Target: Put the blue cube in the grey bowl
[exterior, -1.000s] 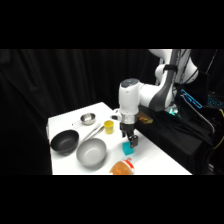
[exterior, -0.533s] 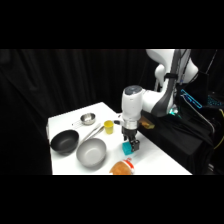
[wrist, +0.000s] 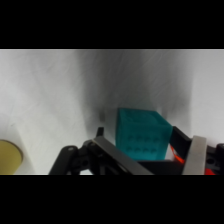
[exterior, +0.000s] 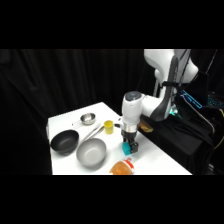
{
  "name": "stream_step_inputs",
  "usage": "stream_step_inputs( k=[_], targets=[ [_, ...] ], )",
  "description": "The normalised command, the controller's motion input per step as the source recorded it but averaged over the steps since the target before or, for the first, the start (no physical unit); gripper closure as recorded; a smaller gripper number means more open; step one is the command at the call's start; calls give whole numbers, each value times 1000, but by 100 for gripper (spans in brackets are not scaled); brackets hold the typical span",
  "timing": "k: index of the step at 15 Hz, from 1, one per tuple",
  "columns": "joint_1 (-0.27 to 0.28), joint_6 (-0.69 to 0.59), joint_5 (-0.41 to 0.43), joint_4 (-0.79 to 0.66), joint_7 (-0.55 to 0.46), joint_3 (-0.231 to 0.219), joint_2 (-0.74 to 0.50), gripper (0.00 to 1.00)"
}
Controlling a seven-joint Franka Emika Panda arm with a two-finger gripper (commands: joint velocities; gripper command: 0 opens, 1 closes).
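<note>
Side view: my gripper (exterior: 130, 144) has come down just right of the frame's centre, hanging straight from my white arm (exterior: 134, 107), and the blue cube (exterior: 129, 147) shows teal around my fingertips, low against the white table (exterior: 65, 120). Left of the cube and a little lower in the frame lies the grey bowl (exterior: 92, 152), wide and shallow, near but not touching the cube. Further left sits the black bowl (exterior: 64, 141), its rim close to the grey one. Above them, toward the middle of the tabletop, is the small steel bowl (exterior: 88, 118), and to its right the yellow cup (exterior: 108, 126), just left of my gripper. Metal tongs (exterior: 92, 132) lie slanted between the cup and the grey bowl. At the bottom edge of the table, below the cube, an orange object (exterior: 122, 167) rests.

Wrist view: the cube (wrist: 141, 135) fills the lower centre, one dotted face turned toward the camera, with my black linkage (wrist: 100, 157) rising across its lower left and a finger (wrist: 194, 155) standing at its right. My fingers sit on either side of it, but I cannot tell whether they press its faces. The cup (wrist: 9, 156) shows at the lower left edge, well apart from the cube.
</note>
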Motion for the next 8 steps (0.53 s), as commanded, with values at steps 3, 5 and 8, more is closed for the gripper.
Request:
stream_step_inputs(
  k=[3, 5, 8],
  targets=[
    [146, 253, 12, 23, 62, -129, 113, 25],
    [207, 260, -8, -8, 87, -189, 55, 34],
    [207, 205, -6, -40, 74, -187, -19, 59]
  ],
)
